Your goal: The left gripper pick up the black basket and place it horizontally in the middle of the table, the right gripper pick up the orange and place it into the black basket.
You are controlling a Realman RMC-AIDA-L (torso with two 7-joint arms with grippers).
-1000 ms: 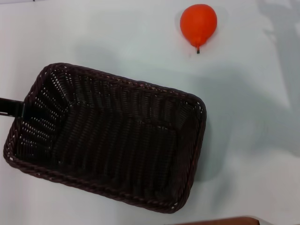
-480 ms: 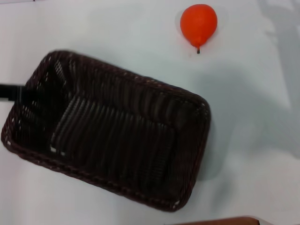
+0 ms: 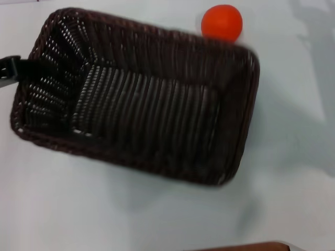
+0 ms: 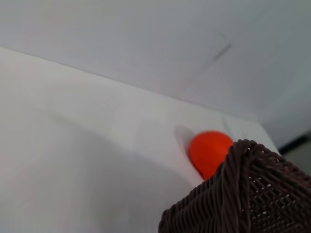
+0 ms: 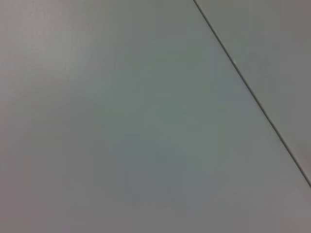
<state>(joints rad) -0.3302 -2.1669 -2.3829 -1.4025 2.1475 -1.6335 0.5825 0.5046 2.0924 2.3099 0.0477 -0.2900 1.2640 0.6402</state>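
The black basket (image 3: 141, 99) occupies the middle and left of the bench (image 3: 157, 219), its long axis running left to right, the right end angled nearer. The orange (image 3: 222, 22) sits behind the basket's far right corner, partly hidden by the rim. The left pincer (image 3: 9, 71) meets the basket's left short wall. The basket's interior holds nothing.

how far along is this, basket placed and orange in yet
Not yet. The left gripper holds the black basket by its left end, apparently lifted off the table and tilted. The orange sits outside, behind the basket's far rim. Setting the basket down and loading the orange remain.
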